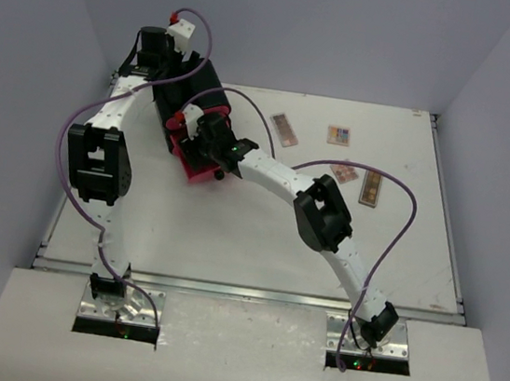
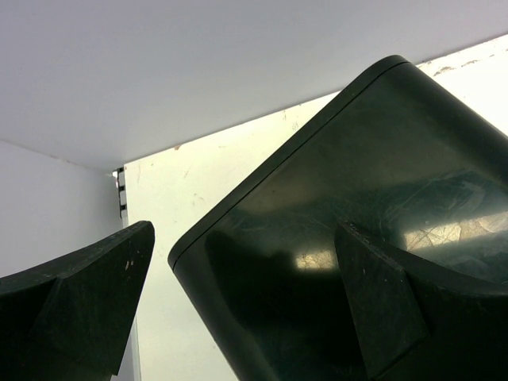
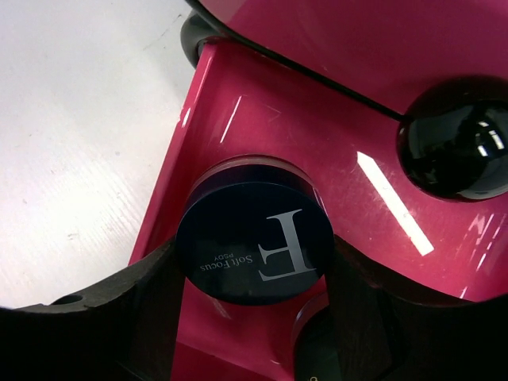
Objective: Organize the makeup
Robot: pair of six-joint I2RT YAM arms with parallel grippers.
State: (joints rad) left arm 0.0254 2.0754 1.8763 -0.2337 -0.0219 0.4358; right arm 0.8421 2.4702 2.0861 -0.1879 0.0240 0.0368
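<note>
**A:** Right gripper (image 3: pixel 254 258) first. Quick.

**B:** Clamped on a round dark compact (image 3: pixel 254 230), one finger each side, lid up, big "F" showing. It's over the open pink drawer (image 3: pixel 238 131) of the black chest (image 1: pixel 185 97). Can't tell if it's touching the drawer floor.

**A:** Anything near it?

**B:** The drawer's side wall is close at 9 o'clock. There's a black knob (image 3: pixel 456 139) at 2 o'clock. A dark rim at 5 o'clock is probably a second compact (image 3: pixel 317 349), mostly hidden by the finger.

**A:** So the risk?

**B:** It's tight. I'd guess the 9 o'clock finger hits the wall when the jaws spread, and that could shove the drawer or flip the compact. Released from too high, it could land on the other one, roll, or end up on edge. A slick lid could also slip early.

**A:** Left gripper (image 2: pixel 244 234)?

**B:** Fingers wide apart, holding nothing, straddling the chest's top corner. One finger lies over the black top, but I can't tell if it makes contact. If it isn't bracing, I'd expect a bump from the right arm to slide the chest on the table (image 1: pixel 230 234).

**A:** Rest of the makeup?

**B:** Four flat palettes (image 1: pixel 284 129) lie loose at 2 to 3 o'clock from the drawer, well apart from it. The right arm spans that side, so its purple cable could drag one on the way back.
</note>
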